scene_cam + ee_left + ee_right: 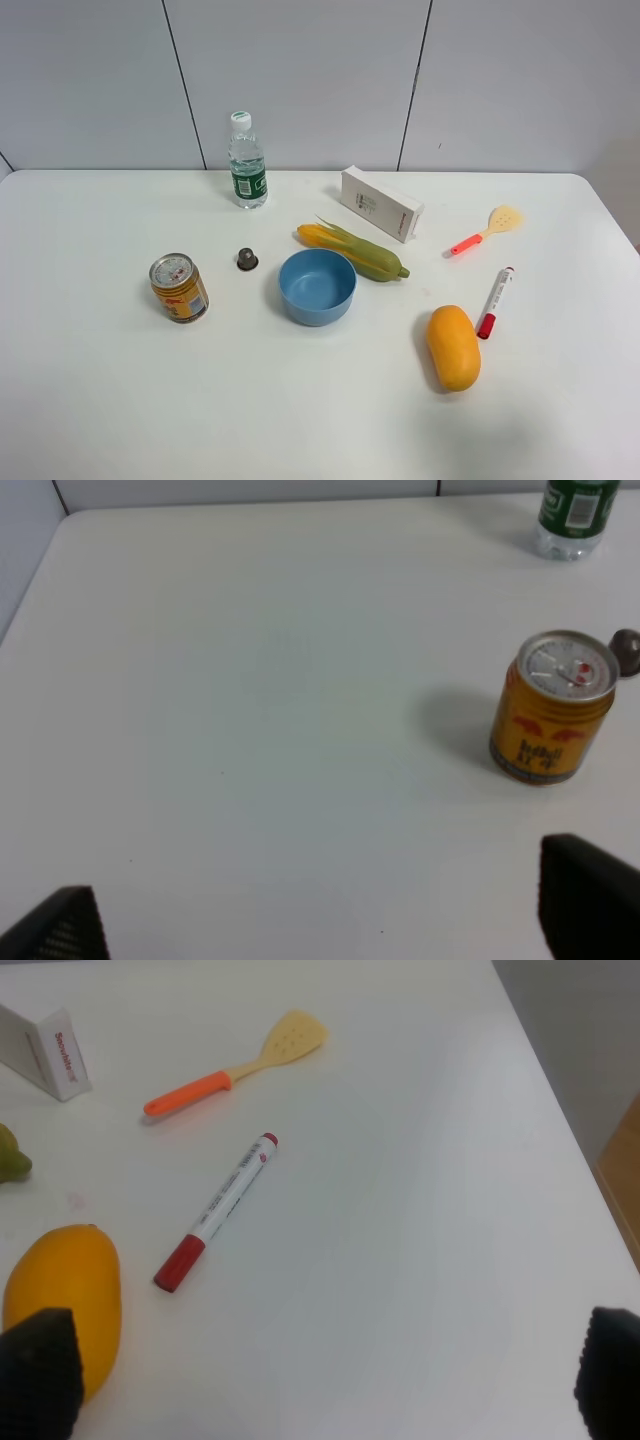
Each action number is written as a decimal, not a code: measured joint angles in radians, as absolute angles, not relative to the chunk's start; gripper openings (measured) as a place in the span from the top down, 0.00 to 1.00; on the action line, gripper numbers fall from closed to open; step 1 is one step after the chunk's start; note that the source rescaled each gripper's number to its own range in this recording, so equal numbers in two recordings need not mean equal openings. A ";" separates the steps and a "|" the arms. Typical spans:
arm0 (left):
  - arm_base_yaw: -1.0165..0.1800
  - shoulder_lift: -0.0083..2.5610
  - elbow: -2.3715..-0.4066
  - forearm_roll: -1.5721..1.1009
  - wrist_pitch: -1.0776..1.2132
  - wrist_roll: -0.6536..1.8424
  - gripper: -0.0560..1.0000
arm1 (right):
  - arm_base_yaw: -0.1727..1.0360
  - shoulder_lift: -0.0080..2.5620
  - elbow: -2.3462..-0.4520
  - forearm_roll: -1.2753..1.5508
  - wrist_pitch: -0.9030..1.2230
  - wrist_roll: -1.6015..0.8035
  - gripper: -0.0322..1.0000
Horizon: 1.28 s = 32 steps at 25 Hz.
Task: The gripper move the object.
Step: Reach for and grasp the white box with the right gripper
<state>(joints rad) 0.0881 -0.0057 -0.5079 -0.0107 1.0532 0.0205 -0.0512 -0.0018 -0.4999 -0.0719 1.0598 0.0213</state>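
The long white cardboard box [381,203] lies on the white table [100,400] at the back, right of centre, just behind the corn cob [357,252]. One end of it with red print shows in the right wrist view [45,1052]. Neither arm shows in the exterior high view. My left gripper [325,920] is open and empty, its black fingertips [60,925] wide apart above bare table near the yellow can [553,708]. My right gripper [325,1380] is open and empty, with fingertips [40,1370] wide apart near the mango [62,1295] and the marker pen [217,1210].
A water bottle [246,160] stands at the back. A can [179,287], a small grey cap [247,259] and a blue bowl [317,285] sit mid-table. A mango [453,347], a red-capped marker [495,300] and an orange-handled spatula [485,231] lie on the right.
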 joint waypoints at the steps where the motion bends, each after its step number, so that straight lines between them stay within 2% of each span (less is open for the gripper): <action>1: 0.088 -0.006 -0.508 -0.011 1.053 0.021 0.00 | -0.051 -0.002 -0.500 -0.072 1.060 0.021 0.00; 32: 0.088 -0.006 -0.508 -0.011 1.053 0.021 0.00 | -0.051 0.006 -0.504 -0.073 1.059 -0.007 0.00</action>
